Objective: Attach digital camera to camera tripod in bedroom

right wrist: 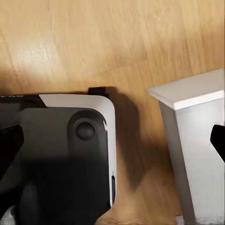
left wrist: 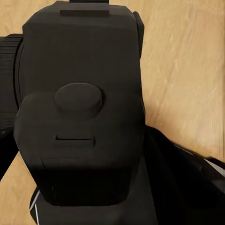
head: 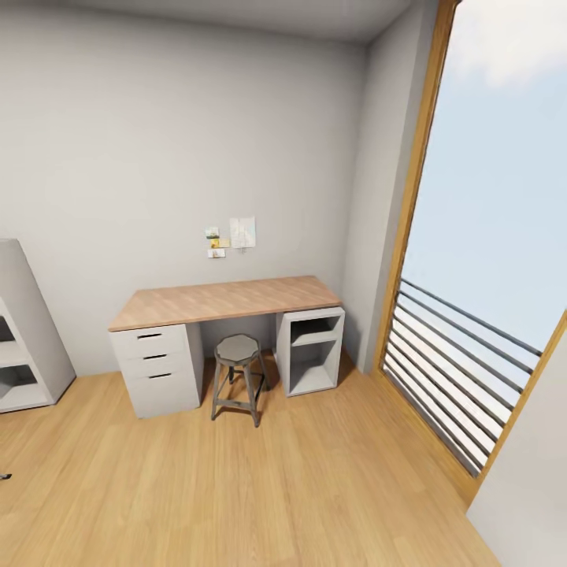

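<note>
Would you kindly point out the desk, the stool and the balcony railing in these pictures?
desk point(head: 224, 300), head view, on its wooden top.
stool point(head: 238, 349), head view, on its grey octagonal seat.
balcony railing point(head: 457, 370), head view, on its bars.

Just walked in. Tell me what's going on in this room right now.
Nothing is being handled yet. The robot is looking across a bedroom at a wood-topped desk against the grey wall, with a stool tucked under it and a big window on the right. The wrist views show dark robot parts above the plank floor. No camera or tripod is in sight.
</note>
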Robot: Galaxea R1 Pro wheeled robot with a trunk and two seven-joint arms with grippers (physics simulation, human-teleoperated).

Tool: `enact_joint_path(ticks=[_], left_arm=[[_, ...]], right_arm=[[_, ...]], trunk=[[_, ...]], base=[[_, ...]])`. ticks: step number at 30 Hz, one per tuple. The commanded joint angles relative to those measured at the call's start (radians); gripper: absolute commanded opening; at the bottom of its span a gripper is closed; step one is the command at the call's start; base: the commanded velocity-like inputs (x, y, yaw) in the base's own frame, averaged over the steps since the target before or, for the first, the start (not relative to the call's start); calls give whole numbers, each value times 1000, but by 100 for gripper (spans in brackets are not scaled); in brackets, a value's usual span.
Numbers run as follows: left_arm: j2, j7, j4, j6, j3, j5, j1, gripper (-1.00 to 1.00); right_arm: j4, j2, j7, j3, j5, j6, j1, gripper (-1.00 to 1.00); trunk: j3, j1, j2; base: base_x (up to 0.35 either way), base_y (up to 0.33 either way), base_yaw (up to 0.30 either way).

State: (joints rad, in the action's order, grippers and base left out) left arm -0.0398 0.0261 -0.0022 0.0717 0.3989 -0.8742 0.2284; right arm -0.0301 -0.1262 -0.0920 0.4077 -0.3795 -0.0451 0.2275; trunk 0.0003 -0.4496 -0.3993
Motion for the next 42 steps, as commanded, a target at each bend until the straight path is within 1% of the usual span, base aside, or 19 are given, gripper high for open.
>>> enact_joint_path(ticks=[1, 9, 19, 23, 27, 34, 38, 42], left_arm=[[0, 3, 1, 2, 9, -8, 0, -100], [0, 3, 1, 2, 8, -8, 0, -100], [0, 3, 1, 4, 9, -8, 0, -100], [0, 0, 1, 5, 7, -10, 0, -100], [0, -6, 1, 4, 6, -11, 0, -100], [0, -9, 1, 4, 5, -16, 0, -100], [0, -9, 1, 4, 5, -25, 0, -100], [0, -9, 1, 4, 4, -43, 0, -100]], right_arm=[[-3, -1, -2, 8, -8, -5, -4, 100], [-2, 0, -2, 7, -12, -5, -32, 100], [-2, 3, 2, 8, -13, -6, -34, 100], [-2, 4, 45, 10, -11, -8, -34, 100], [-2, 4, 62, 11, -11, -9, -34, 100], [-1, 4, 67, 11, -12, -10, -34, 100], [-1, 3, 67, 11, -12, -10, -34, 100], [-1, 2, 67, 11, -12, -10, -34, 100]], trunk=[[0, 0, -1], [0, 0, -1], [0, 0, -1], [0, 0, -1], [3, 0, -1], [7, 0, -1], [9, 0, -1], [11, 0, -1]], base=[[0, 0, 0], [0, 0, 0], [0, 0, 0], [0, 0, 44], [0, 0, 181], [0, 0, 267], [0, 0, 291], [0, 0, 297]])
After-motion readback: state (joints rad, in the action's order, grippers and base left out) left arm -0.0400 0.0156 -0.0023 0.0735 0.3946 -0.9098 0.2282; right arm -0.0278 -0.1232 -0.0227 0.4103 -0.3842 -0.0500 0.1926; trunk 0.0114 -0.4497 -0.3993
